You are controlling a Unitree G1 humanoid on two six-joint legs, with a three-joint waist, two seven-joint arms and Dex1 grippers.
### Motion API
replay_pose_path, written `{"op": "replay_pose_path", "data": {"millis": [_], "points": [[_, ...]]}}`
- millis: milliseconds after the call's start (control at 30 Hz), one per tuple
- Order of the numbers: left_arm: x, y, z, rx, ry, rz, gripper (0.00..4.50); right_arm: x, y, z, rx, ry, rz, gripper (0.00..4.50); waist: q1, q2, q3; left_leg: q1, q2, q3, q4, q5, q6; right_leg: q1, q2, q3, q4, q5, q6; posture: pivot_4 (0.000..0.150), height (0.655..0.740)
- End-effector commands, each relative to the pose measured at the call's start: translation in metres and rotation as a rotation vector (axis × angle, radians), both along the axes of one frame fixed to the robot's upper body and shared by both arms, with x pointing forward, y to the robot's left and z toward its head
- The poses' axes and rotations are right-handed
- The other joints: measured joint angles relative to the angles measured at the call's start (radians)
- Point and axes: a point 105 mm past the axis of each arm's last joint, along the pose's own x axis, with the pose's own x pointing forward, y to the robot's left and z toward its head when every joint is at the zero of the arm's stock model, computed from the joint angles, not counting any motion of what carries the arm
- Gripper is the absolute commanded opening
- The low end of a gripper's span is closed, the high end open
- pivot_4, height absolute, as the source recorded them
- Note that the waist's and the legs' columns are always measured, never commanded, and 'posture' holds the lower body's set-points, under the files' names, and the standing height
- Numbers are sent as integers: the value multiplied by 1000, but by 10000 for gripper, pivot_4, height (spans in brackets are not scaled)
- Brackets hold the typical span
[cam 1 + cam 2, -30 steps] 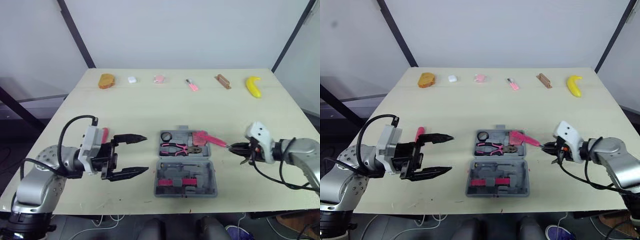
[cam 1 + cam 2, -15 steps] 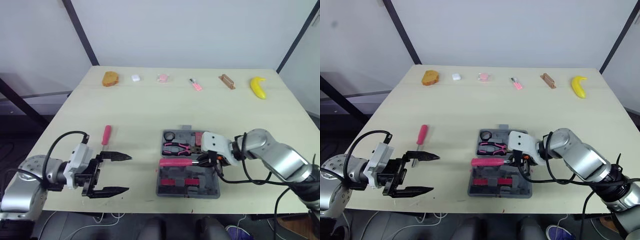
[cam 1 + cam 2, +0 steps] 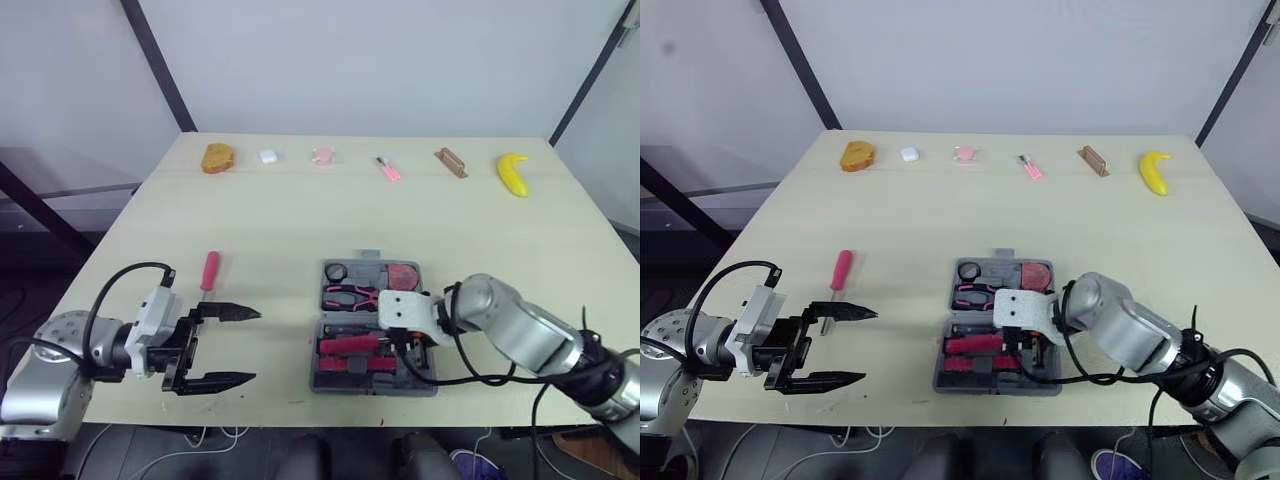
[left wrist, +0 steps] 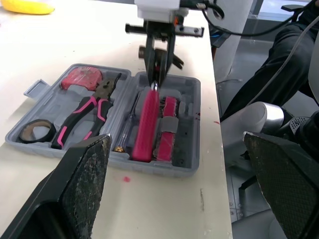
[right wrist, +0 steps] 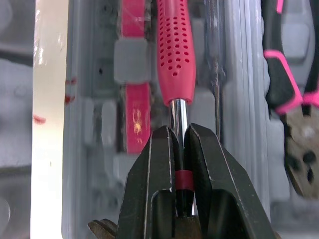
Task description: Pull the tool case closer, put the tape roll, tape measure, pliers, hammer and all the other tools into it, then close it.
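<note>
The grey tool case (image 3: 372,388) lies open at the table's front centre. Its far half holds a black tape roll (image 3: 334,272), pink-handled pliers (image 3: 350,295) and a pink tape measure (image 3: 403,275). My right gripper (image 5: 178,134) is shut on the metal shaft of a pink-handled tool (image 5: 175,50), whose handle lies in the near half of the case (image 4: 192,99). My left gripper (image 3: 255,346) hangs open and empty over the front left of the table, well left of the case. A red-handled screwdriver (image 3: 209,271) lies on the table just beyond it.
Along the far edge sit a brown bread-like piece (image 3: 215,160), a small white item (image 3: 267,156), a pink item (image 3: 321,157), a small pink tool (image 3: 386,169), a brown block (image 3: 446,162) and a banana (image 3: 512,173).
My right gripper carried the pink-handled tool from right of the case over it and lowered it into the near half. The left gripper drew back toward the front left.
</note>
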Motion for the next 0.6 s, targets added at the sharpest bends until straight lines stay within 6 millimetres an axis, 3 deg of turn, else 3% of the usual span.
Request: {"op": "replay_pose_path", "data": {"millis": [33, 300, 433, 500, 600], "points": [[-2, 0, 6, 3, -30, -27, 45000, 0, 9, 10, 19, -46, 33, 544, -1, 0, 0, 0, 0, 0, 0, 0, 0, 0, 0, 0, 0, 0, 0, 1500, 7400], [-3, 2, 5, 7, -25, -20, 45000, 4, 7, 2, -7, -70, 42, 544, -8, 0, 0, 1, 0, 0, 0, 0, 0, -1, 1, 0, 4, 0, -1, 1500, 7400], [-3, 1, 5, 4, -25, -20, 45000, 2, 5, 0, -5, -50, 48, 17088, -12, 0, 0, 1, 0, 0, 0, 0, 0, -2, 1, 0, 5, -1, -1, 1500, 7400], [-3, 1, 5, 3, -24, -20, 45000, 7, 6, 3, 16, -69, 24, 27766, -13, 0, 0, 0, 0, 0, 0, 0, 0, -2, 1, 0, 5, -1, -1, 1500, 7400], [-3, 2, 5, 3, -24, -19, 45000, 7, 6, 6, 38, -59, 22, 27766, -15, 0, 0, 0, 0, 0, 1, 0, 0, -2, 0, 0, 5, -1, -1, 1500, 7400]]}}
